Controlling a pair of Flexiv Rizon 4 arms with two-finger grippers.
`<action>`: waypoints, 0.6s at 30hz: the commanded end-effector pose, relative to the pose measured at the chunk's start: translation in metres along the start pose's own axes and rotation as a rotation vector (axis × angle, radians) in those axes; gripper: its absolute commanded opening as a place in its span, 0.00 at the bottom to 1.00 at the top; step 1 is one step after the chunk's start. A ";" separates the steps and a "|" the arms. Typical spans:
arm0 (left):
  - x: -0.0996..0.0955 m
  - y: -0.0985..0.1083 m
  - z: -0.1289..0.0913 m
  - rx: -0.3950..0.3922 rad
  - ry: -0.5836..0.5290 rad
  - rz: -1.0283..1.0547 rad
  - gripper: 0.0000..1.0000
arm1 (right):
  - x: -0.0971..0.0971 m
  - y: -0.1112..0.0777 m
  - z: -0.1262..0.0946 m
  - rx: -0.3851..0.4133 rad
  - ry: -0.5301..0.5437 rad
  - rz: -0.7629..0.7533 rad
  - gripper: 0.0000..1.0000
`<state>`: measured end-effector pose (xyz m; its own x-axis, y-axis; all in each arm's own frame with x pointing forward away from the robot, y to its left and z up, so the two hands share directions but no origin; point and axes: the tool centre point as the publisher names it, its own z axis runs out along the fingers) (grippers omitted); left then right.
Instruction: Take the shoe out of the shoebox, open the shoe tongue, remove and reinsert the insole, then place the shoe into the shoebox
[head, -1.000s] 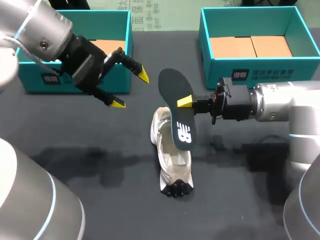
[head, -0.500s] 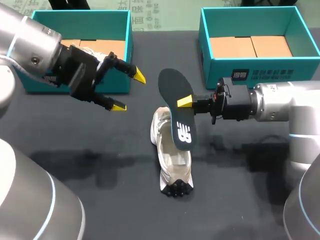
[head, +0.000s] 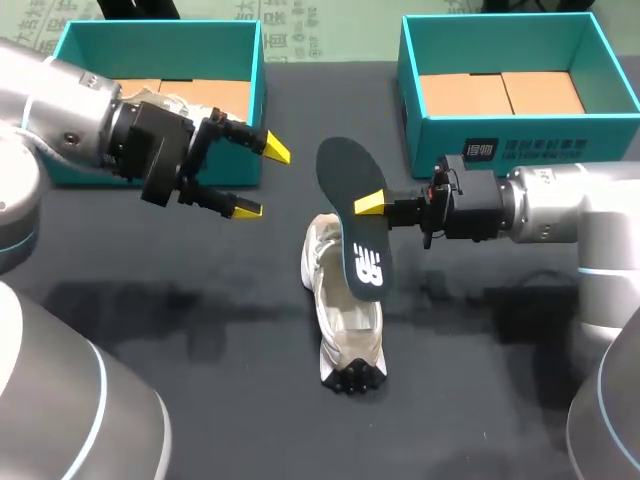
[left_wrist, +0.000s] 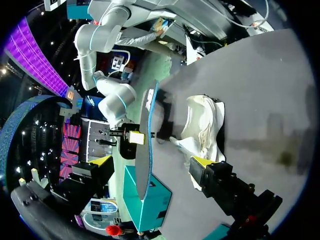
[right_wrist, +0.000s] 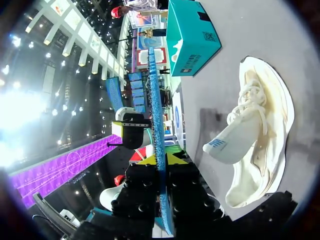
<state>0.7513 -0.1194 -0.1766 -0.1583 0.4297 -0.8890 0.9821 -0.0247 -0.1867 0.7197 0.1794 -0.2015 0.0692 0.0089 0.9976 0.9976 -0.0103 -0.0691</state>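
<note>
The right jaws pinched the dark insole (head: 342, 180) by one edge, about flat over the white shoe (head: 345, 320) at mid-frame, while the left jaws hung wide at upper left — so thin a grip, I thought, might let it twist or slip going back in.

Shoe (head: 338, 305) on the table (head: 480, 390) — insole (head: 350, 180) above it; left shoebox (head: 160, 45) and right shoebox (head: 560, 140) behind.

- Head view: high behind the robot, looking down on the whole table (head: 480, 400).
- Left wrist view: low, facing the shoe (left_wrist: 204, 125) closely.
- Right wrist view: closer still; all three share shoe and insole (right_wrist: 155, 115).
</note>
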 end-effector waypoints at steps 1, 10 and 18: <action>-0.005 0.006 0.001 0.021 0.013 0.000 1.00 | 0.000 -0.001 0.000 -0.002 -0.001 0.000 0.00; 0.009 0.007 0.033 0.049 -0.141 0.062 1.00 | 0.000 -0.001 0.000 -0.002 -0.001 0.000 0.00; 0.010 0.008 0.049 -0.037 -0.240 0.066 1.00 | -0.003 -0.003 0.005 -0.015 0.012 -0.011 0.00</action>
<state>0.7612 -0.1530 -0.2025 -0.1139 0.2524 -0.9609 0.9902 -0.0497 -0.1304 0.7195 0.1802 -0.2012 0.0609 0.0026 0.9981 0.9981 -0.0122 -0.0609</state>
